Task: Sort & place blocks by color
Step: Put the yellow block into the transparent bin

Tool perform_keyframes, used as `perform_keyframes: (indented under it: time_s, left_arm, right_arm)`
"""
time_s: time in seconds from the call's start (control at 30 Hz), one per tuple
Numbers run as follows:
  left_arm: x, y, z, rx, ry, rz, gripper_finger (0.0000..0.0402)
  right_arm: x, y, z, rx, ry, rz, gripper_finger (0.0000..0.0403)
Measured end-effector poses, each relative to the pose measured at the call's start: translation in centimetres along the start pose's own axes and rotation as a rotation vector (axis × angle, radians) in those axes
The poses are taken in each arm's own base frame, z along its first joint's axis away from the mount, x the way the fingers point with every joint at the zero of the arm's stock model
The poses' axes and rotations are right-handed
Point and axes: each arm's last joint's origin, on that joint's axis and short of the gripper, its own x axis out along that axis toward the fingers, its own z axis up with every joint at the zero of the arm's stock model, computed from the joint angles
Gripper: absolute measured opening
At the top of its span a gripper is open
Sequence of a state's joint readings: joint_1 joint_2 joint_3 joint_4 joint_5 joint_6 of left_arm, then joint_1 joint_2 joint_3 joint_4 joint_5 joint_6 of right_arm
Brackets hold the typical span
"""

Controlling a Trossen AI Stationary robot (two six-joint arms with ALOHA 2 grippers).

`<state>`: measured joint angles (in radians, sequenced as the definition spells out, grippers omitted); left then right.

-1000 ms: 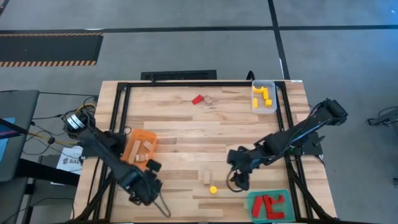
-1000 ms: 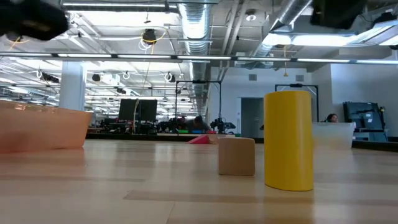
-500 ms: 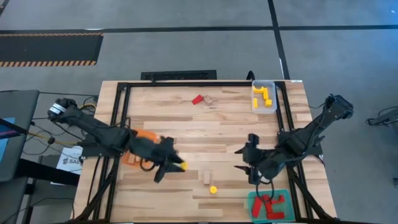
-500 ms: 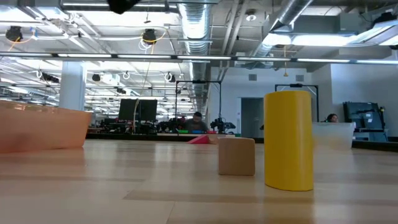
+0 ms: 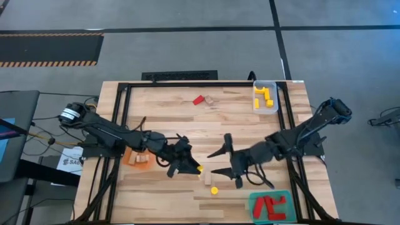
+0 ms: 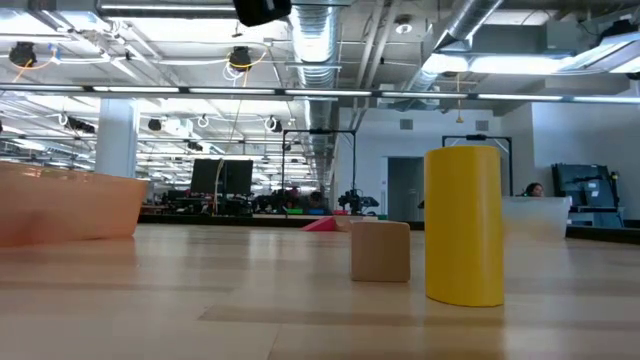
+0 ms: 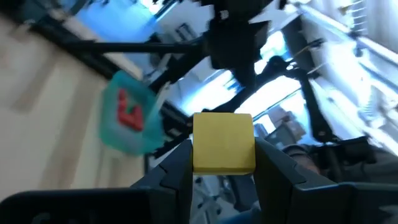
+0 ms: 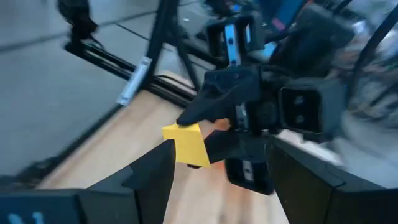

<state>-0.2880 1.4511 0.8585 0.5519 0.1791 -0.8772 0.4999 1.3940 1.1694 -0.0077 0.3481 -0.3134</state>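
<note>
Carrying a yellow cube [image 7: 224,142] clamped in its fingers [image 7: 178,163], the left gripper [image 5: 188,164] has swung from the orange tray [image 5: 130,157] to mid-tabletop [image 5: 250,119], facing the right gripper [image 5: 220,160]. The right fingers [image 8: 152,168] stand spread, empty, now just beside the cube; judged a handover toward the clear tray [image 5: 265,84] of yellow blocks.

Bright overhead lighting, wrist views motion-blurred

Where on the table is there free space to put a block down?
Bare wood lies between the orange tray and the red block, and below the clear tray. It is crowded near the yellow cylinder, where the left gripper and the right gripper meet.
</note>
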Motion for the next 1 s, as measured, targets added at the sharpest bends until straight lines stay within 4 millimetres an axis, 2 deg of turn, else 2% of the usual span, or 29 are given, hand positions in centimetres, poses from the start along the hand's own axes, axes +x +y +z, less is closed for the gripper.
perform_keyframes:
  time_s: [0.27,0.6,0.7,1.0]
  left_arm:
    - [0.4,0.4,0.2,0.003,-0.051,0.005,0.0101]
    - [0.3,0.4,0.8,0.003,-0.081,-0.021,0.0101]
    - [0.3,0.4,0.8,0.003,-0.082,-0.020,0.0101]
    - [0.2,0.7,1.0,0.001,-0.089,-0.008,0.0101]
  right_arm:
    - [0.6,-1.3,-0.2,0.097,-0.068,0.160,0.0271]
    - [2.4,-2.5,-1.3,0.108,-0.053,0.137,0.0271]
    - [3.1,-2.3,-2.3,0.101,-0.005,0.149,0.0271]
    - [4.8,-2.3,-2.9,0.074,-0.039,0.159,0.0271]
